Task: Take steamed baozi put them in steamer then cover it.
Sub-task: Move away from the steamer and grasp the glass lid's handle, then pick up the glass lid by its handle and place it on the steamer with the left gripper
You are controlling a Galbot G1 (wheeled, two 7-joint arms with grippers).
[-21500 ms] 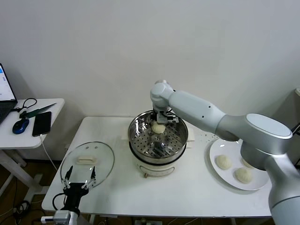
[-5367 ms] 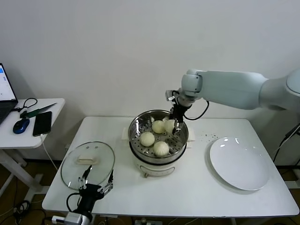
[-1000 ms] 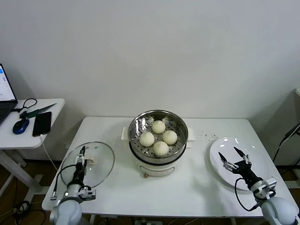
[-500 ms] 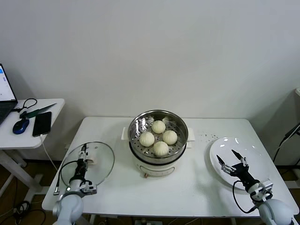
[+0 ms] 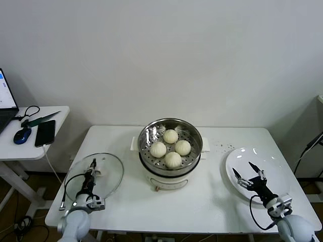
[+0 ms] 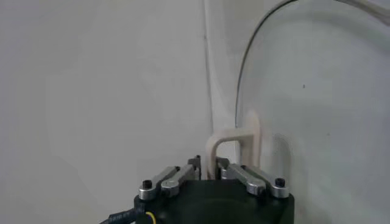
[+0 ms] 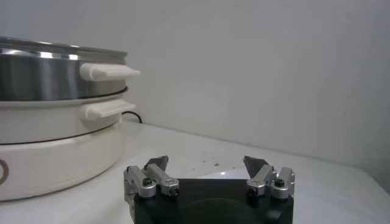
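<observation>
Four steamed baozi sit in the steamer. Left claw narrowed round lid handle; the glass lid could slip if gripped off-centre. Right claw spread wide, idle over the plate.

I see four cream-white steamed baozi in the shiny silver steamer, mid-frame; white plate lower right.

Both arms are cut off by the head view's bottom edge. The left pincer fingertips are visible on either side of the lid handle, so the grip is readable. The glass lid is cropped in the left wrist view. The steamer is cropped in the right wrist view, its inside hidden. The laptop is mostly cut off.
</observation>
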